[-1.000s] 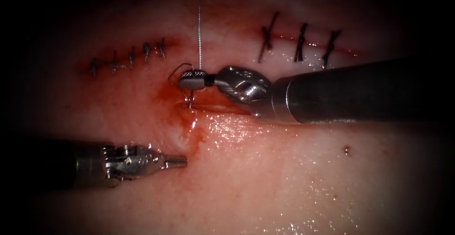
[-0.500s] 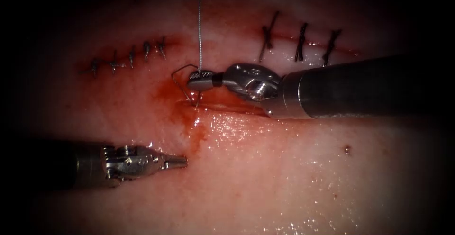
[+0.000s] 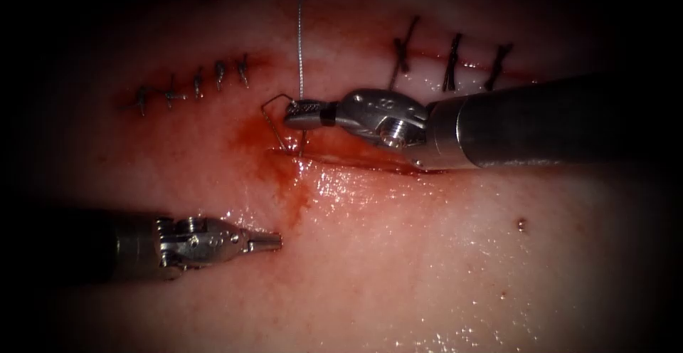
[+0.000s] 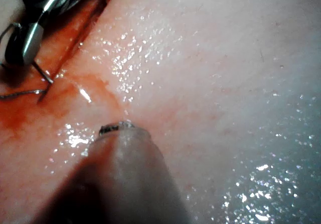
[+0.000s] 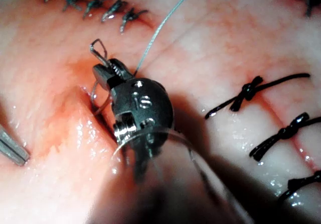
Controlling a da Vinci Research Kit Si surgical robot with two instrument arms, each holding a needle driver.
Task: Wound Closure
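Nearest: left arm's steel needle driver [image 3: 265, 240] lies low and level over the wet pale tissue [image 3: 427, 267], jaws closed, holding nothing, well below the open red cut [image 3: 334, 159]. Farther: right arm's steel needle driver [image 3: 302, 113], shaft level from the right, jaws clamped on the thin curved steel needle [image 3: 274, 122] near its trailing end; tip appears entered at the cut's left end. Grey thread [image 3: 300, 33] rises away. Risk, judged: needle twisting in the grip, tearing the edge. 8 dark stitches [image 3: 451, 62] beyond

Right claw [image 4: 22, 45] on needle [image 4: 44, 83] at the red-stained cut [image 4: 75, 48].
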